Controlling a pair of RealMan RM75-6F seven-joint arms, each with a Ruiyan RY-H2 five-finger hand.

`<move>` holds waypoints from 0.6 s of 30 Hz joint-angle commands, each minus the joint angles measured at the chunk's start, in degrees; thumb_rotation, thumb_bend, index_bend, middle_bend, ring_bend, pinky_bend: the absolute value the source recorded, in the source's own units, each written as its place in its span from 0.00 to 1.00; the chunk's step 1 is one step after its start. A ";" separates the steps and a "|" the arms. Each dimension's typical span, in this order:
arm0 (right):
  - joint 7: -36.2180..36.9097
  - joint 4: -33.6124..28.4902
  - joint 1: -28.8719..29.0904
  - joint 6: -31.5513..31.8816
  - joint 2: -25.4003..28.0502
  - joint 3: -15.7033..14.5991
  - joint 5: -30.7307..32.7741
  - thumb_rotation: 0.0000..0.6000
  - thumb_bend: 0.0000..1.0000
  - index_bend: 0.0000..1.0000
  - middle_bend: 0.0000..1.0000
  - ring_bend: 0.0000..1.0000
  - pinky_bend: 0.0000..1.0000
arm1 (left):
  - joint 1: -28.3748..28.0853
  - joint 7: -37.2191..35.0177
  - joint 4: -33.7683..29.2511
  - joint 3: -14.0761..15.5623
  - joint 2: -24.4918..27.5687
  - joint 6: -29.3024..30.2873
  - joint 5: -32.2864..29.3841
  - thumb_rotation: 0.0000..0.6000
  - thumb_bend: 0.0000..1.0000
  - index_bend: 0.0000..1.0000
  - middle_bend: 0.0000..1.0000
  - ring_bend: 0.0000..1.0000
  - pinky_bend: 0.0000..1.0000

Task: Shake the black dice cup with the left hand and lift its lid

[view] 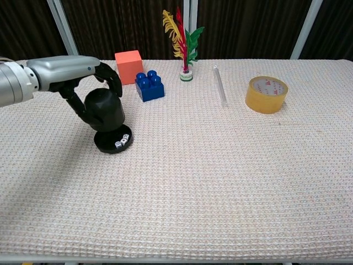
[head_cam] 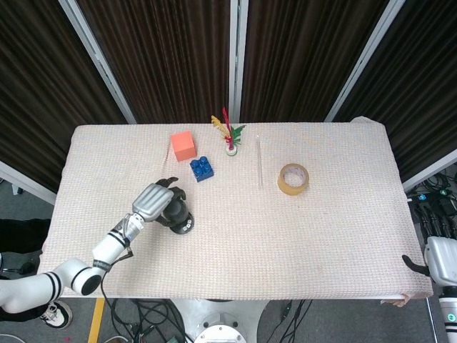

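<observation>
My left hand [view: 77, 74] [head_cam: 153, 201] grips the black dome-shaped lid [view: 103, 110] [head_cam: 173, 211] of the dice cup and holds it a little above the cup's round black base [view: 108, 143] [head_cam: 184, 228]. White dice [view: 121, 143] lie on that base, showing under the raised lid. The base rests on the table at the front left. My right hand [head_cam: 441, 261] shows only partly at the lower right edge of the head view, off the table; its fingers cannot be made out.
Behind the cup stand a blue brick [view: 149, 85] and an orange cube [view: 128, 67]. A feather shuttlecock [view: 185, 49], a clear tube [view: 219, 85] and a roll of tape [view: 267, 94] lie further right. A woven cloth [view: 220, 182] covers the table.
</observation>
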 commanded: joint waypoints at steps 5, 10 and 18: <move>-0.03 -0.10 0.02 0.01 0.07 0.05 0.03 1.00 0.09 0.00 0.00 0.00 0.00 | 0.27 3.10 0.98 -1.14 1.83 -0.89 -4.61 1.00 0.15 0.35 0.36 0.10 0.20; -0.38 -0.43 0.09 -0.07 0.19 0.04 0.04 1.00 0.09 0.00 0.00 0.00 0.00 | 0.78 2.17 2.46 -0.78 1.87 -1.64 -5.59 1.00 0.10 0.18 0.00 0.00 0.19; -0.55 -0.67 -0.03 0.19 0.23 -0.02 -0.08 1.00 0.09 0.00 0.00 0.00 0.00 | 1.13 -0.72 2.30 -0.70 2.47 -0.74 -3.44 1.00 0.06 0.11 0.00 0.00 0.16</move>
